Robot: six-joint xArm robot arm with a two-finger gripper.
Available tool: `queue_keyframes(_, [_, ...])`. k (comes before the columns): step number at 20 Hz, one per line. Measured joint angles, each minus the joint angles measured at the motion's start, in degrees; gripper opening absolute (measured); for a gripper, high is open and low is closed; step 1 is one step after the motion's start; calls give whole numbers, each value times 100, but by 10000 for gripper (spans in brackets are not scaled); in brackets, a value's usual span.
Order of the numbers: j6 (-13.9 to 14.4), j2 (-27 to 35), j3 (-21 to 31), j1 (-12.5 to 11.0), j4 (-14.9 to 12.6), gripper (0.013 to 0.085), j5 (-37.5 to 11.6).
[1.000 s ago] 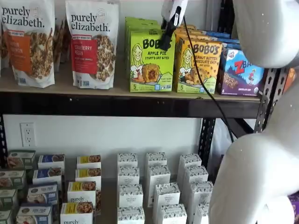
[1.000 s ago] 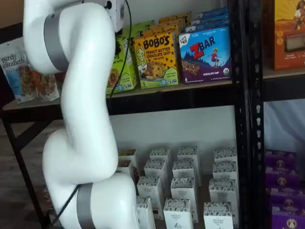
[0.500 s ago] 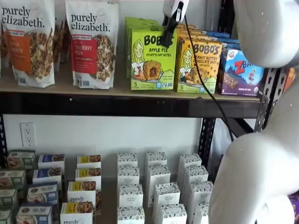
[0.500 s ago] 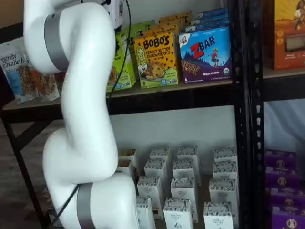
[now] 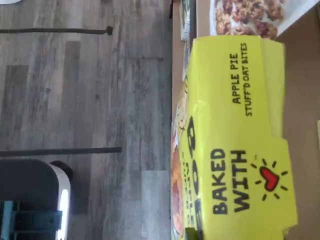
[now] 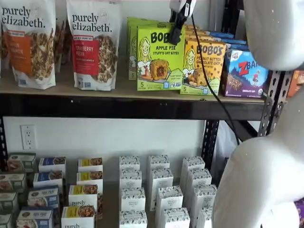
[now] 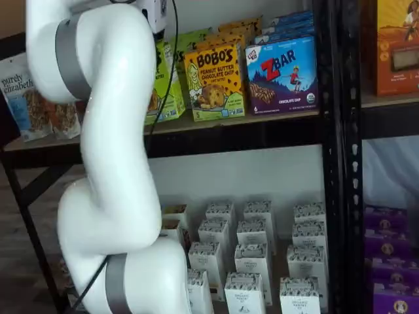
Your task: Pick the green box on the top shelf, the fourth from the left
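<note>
"BOBO'S APPLE PIE" on the green box (image 6: 160,58); "ZBAR" on the blue box (image 7: 282,73)

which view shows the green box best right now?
A shelf view: the green box shows its whole front, held by the claw at its upper right corner, above the top shelf. The wrist view shows its top panel, close, and part of its front at a slant. In a shelf view the arm hides most of it.
</note>
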Motion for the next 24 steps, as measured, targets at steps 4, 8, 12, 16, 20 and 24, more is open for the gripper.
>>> queue_keyframes(4, [-18,-185,134,-30,-4,250,87])
queue_keyframes(8, [-60,-368,300,-89,26,250,170])
queue_keyframes(12, [-143,-612,569,-158,-19,250,239])
queue_keyframes(16, [-265,-896,936,-253,-73,250,214])
queue_keyframes(20, [-413,-1173,1296,-387,-73,250,164])
queue_keyframes(24, [-541,-1418,1620,-503,-50,250,110])
